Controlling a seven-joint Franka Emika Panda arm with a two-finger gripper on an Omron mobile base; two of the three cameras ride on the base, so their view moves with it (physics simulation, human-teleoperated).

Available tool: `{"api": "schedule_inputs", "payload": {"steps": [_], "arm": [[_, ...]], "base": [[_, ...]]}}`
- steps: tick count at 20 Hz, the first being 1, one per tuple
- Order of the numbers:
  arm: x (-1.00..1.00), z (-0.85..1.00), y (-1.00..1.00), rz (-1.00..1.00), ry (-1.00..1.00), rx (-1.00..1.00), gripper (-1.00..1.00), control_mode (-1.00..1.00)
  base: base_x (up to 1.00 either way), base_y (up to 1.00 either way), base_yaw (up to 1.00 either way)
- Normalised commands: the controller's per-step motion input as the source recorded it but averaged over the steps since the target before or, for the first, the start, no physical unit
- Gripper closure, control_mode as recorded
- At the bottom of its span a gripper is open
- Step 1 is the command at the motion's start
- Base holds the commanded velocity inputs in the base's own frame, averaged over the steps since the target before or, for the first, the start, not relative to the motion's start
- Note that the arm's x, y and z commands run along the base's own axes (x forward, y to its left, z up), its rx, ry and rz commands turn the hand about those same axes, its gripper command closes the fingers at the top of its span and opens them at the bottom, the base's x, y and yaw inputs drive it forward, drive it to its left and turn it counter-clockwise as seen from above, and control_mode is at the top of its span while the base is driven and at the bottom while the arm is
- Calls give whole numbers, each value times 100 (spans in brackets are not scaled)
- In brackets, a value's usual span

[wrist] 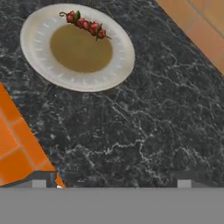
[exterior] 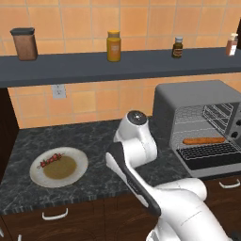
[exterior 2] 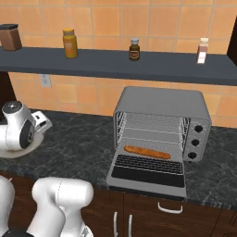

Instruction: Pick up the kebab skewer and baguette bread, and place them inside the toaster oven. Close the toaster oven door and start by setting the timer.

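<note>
The kebab skewer [exterior: 51, 160] [wrist: 85, 24], a short stick with red chunks, lies on the far rim of a white plate [exterior: 81, 160] [wrist: 35, 57] with a brown centre, at the left of the counter. The baguette bread [exterior: 204, 140] [exterior 2: 147, 152] rests on the lower rack inside the grey toaster oven [exterior: 188, 101] [exterior 2: 162, 104]. The toaster oven door [exterior: 212, 157] [exterior 2: 148, 173] hangs open, folded down flat. My gripper [wrist: 111, 183] is open and holds nothing; it hovers over bare dark counter, a good way short of the plate.
A dark shelf [exterior: 122, 66] above the counter carries a brown canister [exterior: 24, 44], a yellow jar [exterior: 113, 45] and small bottles. A wall outlet [exterior: 58, 90] sits on the orange tiles. The toaster oven's knobs [exterior 2: 198, 142] are on its right side. Cabinet handles [exterior: 54, 215] line the counter's front.
</note>
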Motion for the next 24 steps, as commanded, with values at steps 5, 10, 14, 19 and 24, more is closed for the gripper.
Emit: {"api": "schedule_inputs", "payload": {"steps": [5,10,14,19,24], "arm": [[35,0,100,7,11,-19,-100,-100],[33,0,100,6,6,-20,-100,-100],[61,0,100,11,8,-17,-100,-100],[76,-1,84,13,27,-15,-100,-100],[33,-29,57,9,21,-12,-100,-100]], "base": [[0,0,0],[0,0,0],[0,0,0],[0,0,0],[0,0,0]]}}
